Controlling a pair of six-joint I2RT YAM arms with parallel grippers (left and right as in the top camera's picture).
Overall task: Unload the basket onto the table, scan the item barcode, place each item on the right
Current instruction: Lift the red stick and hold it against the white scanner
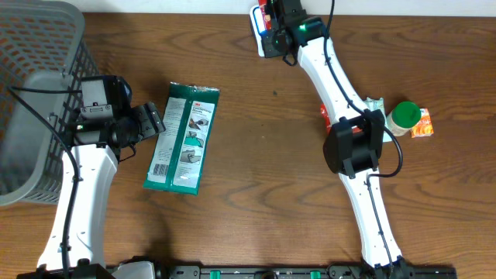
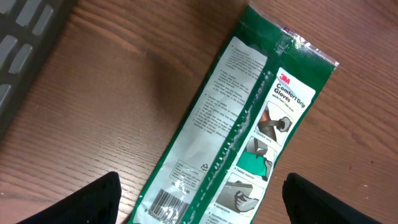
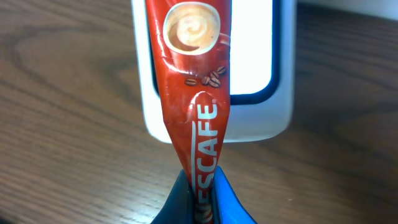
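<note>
White arm links (image 1: 341, 85), black joints (image 1: 353, 147), black cables (image 1: 374, 205), seemingly blue fingers (image 3: 231, 205)

A brown wood-grain table (image 1: 256, 178) fills the view, with a grey mesh basket (image 1: 39, 39) at its left edge.

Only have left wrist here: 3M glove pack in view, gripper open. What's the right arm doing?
Observer: Right gripper is shut on a red Nescafe sachet.
Operator: Where is it?
Observer: Held across the white scanner and its lit window, at the far edge of the table.
Operator: Other items out?
Observer: A green-lidded jar and an orange packet lie beside the right arm.
</note>
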